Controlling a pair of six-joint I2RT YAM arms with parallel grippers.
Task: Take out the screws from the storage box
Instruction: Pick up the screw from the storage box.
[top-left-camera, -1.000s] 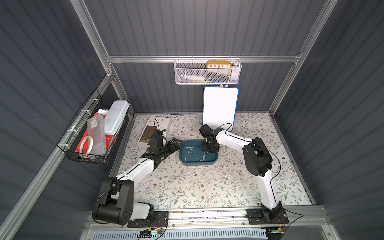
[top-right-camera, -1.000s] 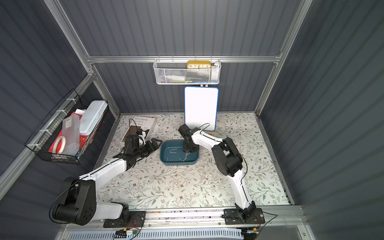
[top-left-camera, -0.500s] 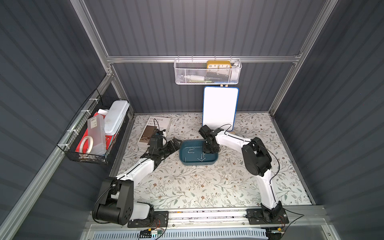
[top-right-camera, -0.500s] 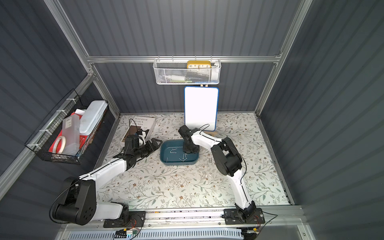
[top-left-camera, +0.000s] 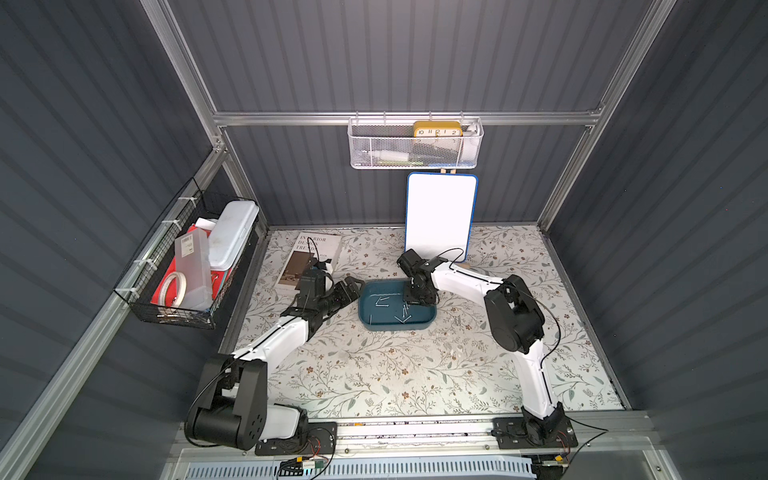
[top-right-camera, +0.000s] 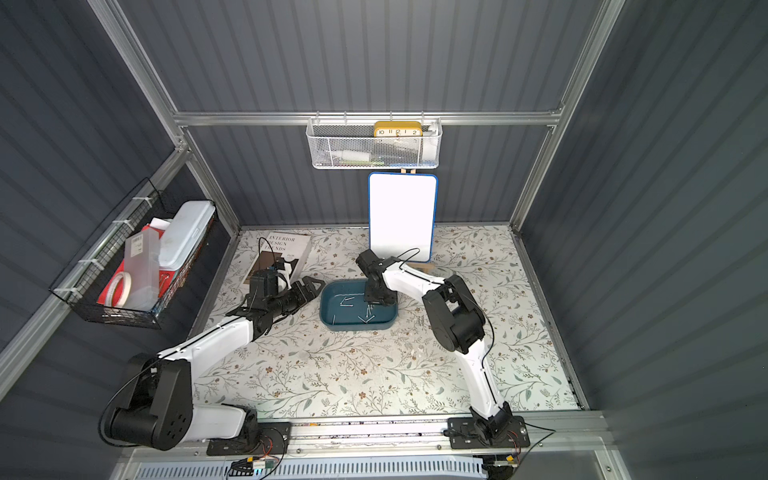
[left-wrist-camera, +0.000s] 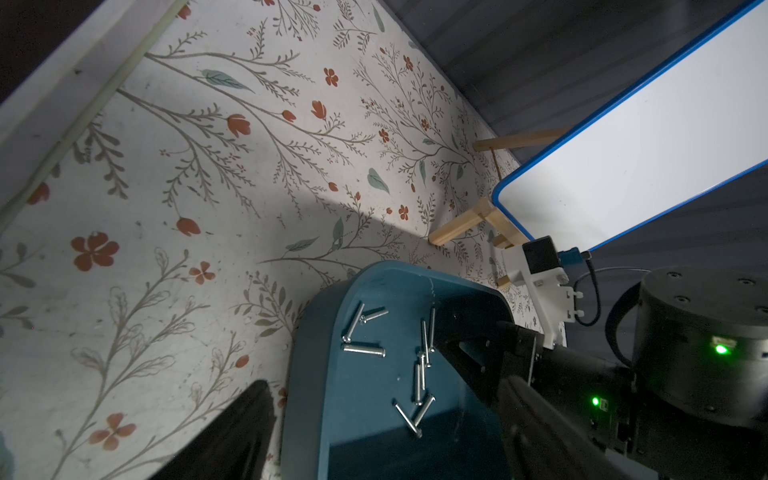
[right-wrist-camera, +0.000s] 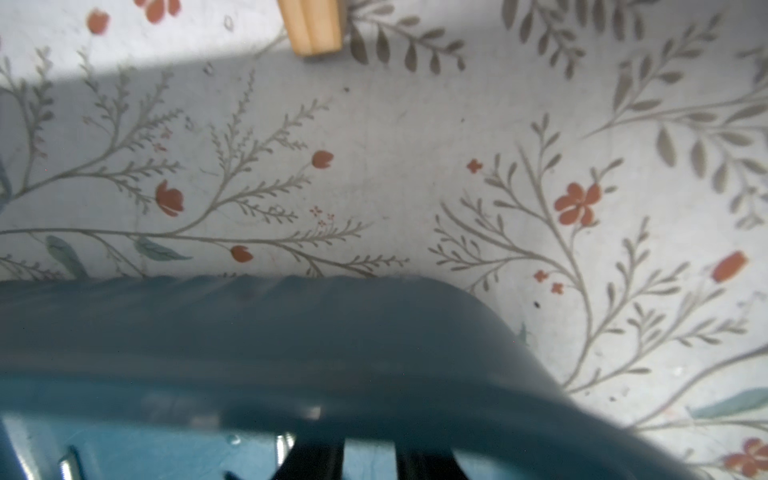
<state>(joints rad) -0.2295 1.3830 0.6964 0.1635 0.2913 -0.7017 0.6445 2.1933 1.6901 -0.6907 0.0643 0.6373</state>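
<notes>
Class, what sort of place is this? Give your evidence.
Probably a robot test booth: two arms bolted to a rail, grey panel walls on a metal frame, props like a clock and book.

1. The storage box (top-left-camera: 395, 329) (top-right-camera: 358, 326) is a shallow, dark teal tray with rounded corners and low walls. It sits flat and open-topped on the floral tabletop (top-left-camera: 374, 374), back of centre.
2. The screws (top-left-camera: 382, 306) (left-wrist-camera: 363, 351) are thin and silvery. They lie flat and scattered on the box's floor, two crossing in a V.
</notes>
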